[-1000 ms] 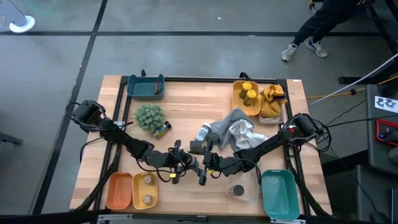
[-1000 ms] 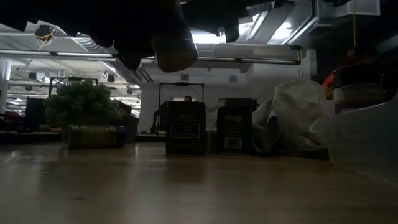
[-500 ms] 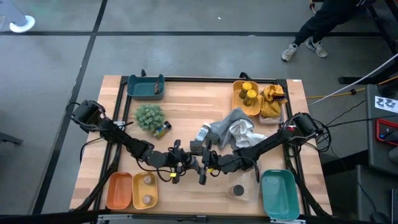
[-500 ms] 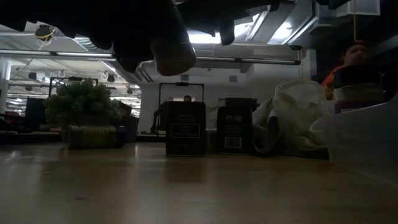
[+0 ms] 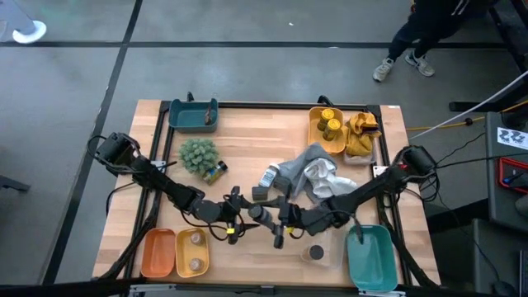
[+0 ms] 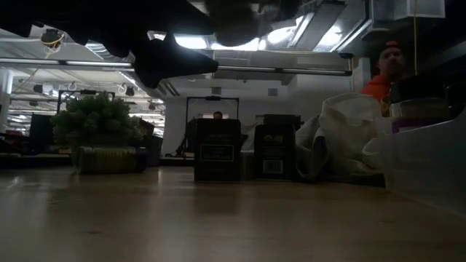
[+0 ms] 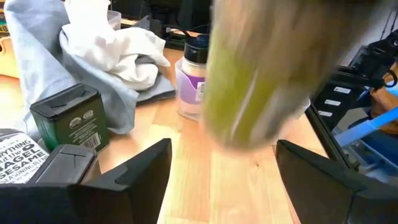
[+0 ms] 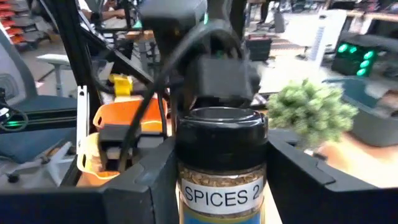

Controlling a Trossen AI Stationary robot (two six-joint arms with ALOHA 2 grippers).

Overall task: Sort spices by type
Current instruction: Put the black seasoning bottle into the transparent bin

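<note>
A spice jar point(image 8: 220, 163) with a black lid and a "SPICES 2" label sits upright in my right gripper point(image 8: 221, 186), which is shut on it above the table's near middle point(image 5: 258, 214). My left gripper point(image 7: 221, 180) is open just left of the jar point(image 7: 261, 74), which shows blurred between and beyond its spread fingers. From above, my left gripper point(image 5: 245, 216) faces my right gripper point(image 5: 266, 218). Two dark tins point(image 6: 217, 149) stand on the table. Another jar point(image 6: 105, 159) lies on its side under the green plant point(image 6: 95, 120). My right gripper pinches the jar's body just below the black lid point(image 8: 186, 177) between its two fingers point(image 8: 146, 180). The fingers reach in nearly level from the table's right side. The jar stands upright, lid up, lifted clear of the table.
Grey and white cloths point(image 5: 313, 173) lie right of centre. Bins stand at the corners: teal point(image 5: 193, 114), yellow with jars point(image 5: 327, 128), orange point(image 5: 157, 252), yellow point(image 5: 191, 252), teal point(image 5: 369, 256). A clear container point(image 5: 318, 252) holds a jar. A person point(image 6: 389, 65) shows beyond the table.
My left gripper has let go of the jar and opened, staying where it was. My right gripper has taken the jar and carried it up and a little toward the table's right edge, keeping it upright.
</note>
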